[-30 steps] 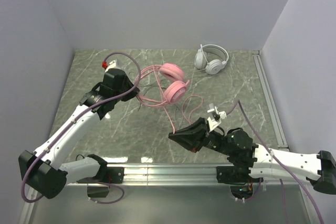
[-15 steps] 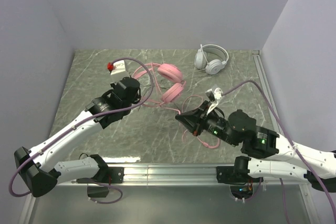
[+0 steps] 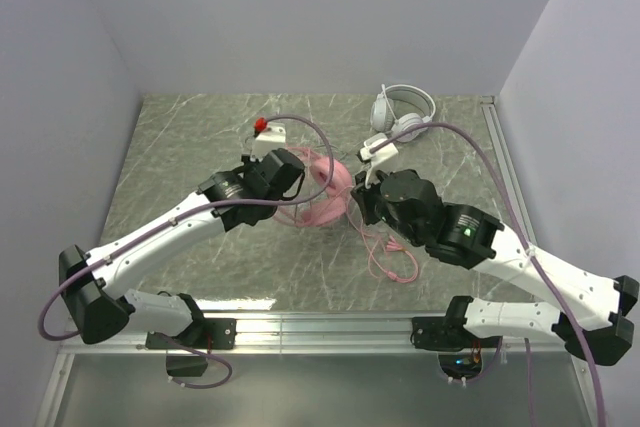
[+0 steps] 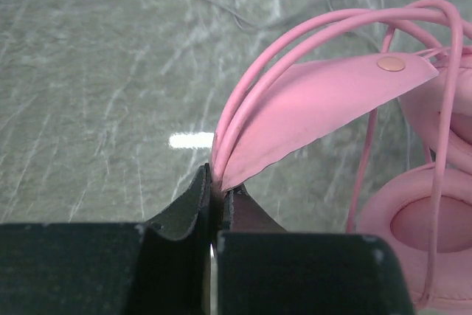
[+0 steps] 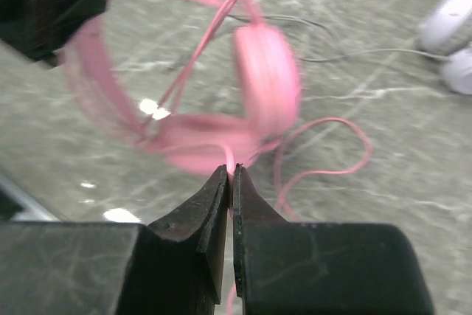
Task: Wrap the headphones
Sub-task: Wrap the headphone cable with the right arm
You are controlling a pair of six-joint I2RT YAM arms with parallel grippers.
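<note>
top view: bright, even, soft light from above; shadows faint; pale glare patch on table (image 3: pixel 170 147) near front edge. left wrist view: sharp, one small white glare spot. right wrist view: pink headset (image 5: pixel 265 79) smeared by motion blur, white headset (image 5: pixel 446 31) out of focus.

Your top camera looks down from above and behind the arm bases across the whole desk (image 3: pixel 170 147), while each wrist camera sits close behind its fingers, looking past the left end effector (image 4: pixel 217 182) and the right end effector (image 5: pixel 231 173), all three sharing the pink headphones (image 3: pixel 328 192).
</note>
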